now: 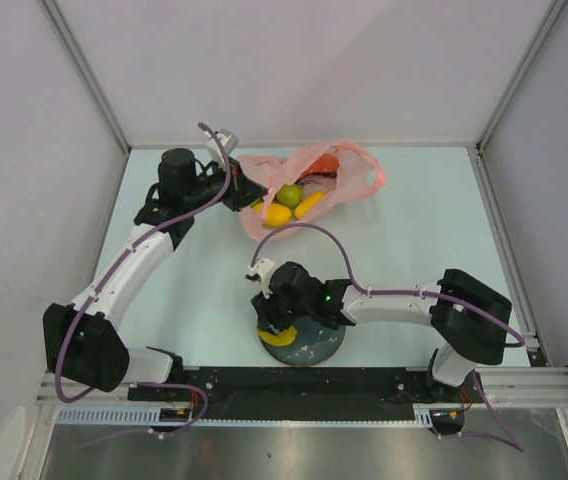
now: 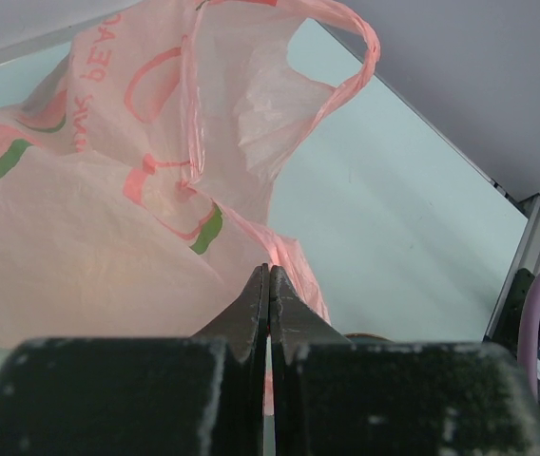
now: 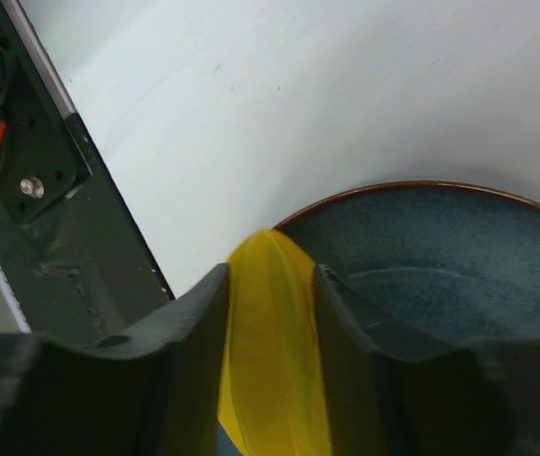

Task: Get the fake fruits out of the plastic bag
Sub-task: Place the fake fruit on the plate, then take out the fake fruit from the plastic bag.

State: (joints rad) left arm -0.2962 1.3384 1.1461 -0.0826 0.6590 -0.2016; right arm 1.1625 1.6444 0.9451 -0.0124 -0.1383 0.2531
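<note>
Banana (image 3: 275, 370) at the plate (image 3: 460, 256)
My right gripper (image 3: 270, 271) clamps the banana, lower centre; my left gripper (image 2: 269, 290) pinches the plastic bag (image 2: 108, 247).

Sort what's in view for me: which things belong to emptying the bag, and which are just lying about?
Job: pink plastic bag, with the left gripper shut on its edge; green fruit, round yellow fruit and long yellow fruit in its mouth; right gripper, jaws around the held yellow fruit; dark blue plate, under the held fruit.
Lying about: purple cables.
</note>
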